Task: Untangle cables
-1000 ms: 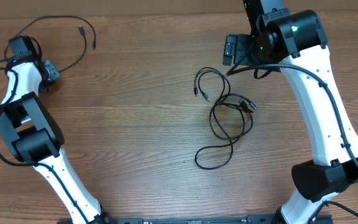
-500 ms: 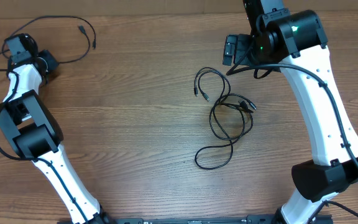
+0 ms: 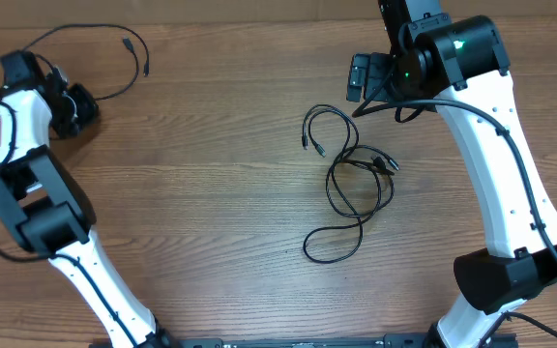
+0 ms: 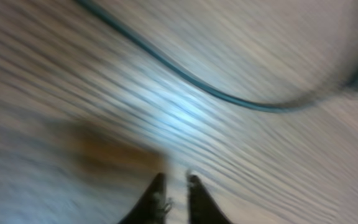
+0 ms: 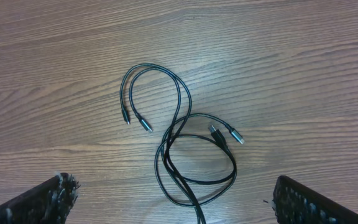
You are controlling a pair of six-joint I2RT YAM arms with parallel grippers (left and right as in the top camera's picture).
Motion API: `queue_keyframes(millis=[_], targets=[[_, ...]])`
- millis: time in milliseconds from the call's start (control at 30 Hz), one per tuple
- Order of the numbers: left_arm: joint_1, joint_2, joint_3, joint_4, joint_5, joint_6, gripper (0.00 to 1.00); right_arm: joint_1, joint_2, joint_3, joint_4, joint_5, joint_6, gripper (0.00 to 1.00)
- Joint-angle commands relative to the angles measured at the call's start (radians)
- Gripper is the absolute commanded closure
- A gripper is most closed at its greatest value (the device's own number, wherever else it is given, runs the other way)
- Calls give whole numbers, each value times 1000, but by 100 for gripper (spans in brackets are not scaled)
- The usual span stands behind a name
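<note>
Several thin black cables (image 3: pixel 356 179) lie tangled in loops at the table's middle; their plug ends (image 5: pixel 229 134) show in the right wrist view. My right gripper (image 5: pixel 173 183) hangs above this tangle (image 5: pixel 185 143), open wide, touching nothing; from overhead it sits at the far right (image 3: pixel 359 79). One separate cable (image 3: pixel 147 68) curves alone at the far left. My left gripper (image 3: pixel 77 106) is just beside it. In the blurred left wrist view that cable (image 4: pixel 229 98) arcs past ahead of the left gripper (image 4: pixel 175 180), whose fingertips stand a little apart with nothing between them.
The wooden table (image 3: pixel 211 213) carries nothing else. Thicker black wires run along both white arms (image 3: pixel 496 164). The left arm's base link (image 3: pixel 37 208) stands at the near left.
My left wrist has shifted slightly left and turned, and its jaws have parted a little. The right arm and the cables have not moved.
</note>
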Motion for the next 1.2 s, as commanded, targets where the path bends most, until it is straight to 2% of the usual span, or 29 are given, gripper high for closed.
queue_keyframes(millis=[0,67,133,200,367,500,567,667,933,1167], targets=[[-29,-204,13,-17,311,-43,38,-1,-17,13,2,11,0,0],[-52,-246,13,-60,401,-42,17,-1,-17,13,2,11,0,0],[-98,-269,13,-182,441,-31,6,-1,-18,13,2,11,0,0],[-132,-271,13,-283,456,9,0,-1,-17,13,2,11,0,0],[-253,-271,13,-527,453,147,0,-1,-17,13,2,11,0,0],[-333,-283,13,-633,443,171,0,-1,-17,13,2,11,0,0],[-360,-307,13,-668,393,170,0,-1,-17,13,2,11,0,0],[-379,-396,13,-723,287,152,0,-1,-18,13,2,11,0,0],[-389,-723,13,-814,157,114,0,-1,-17,13,80,-98,3,0],[-474,-969,3,-894,-5,86,0,-1,-18,13,69,-333,3,0]])
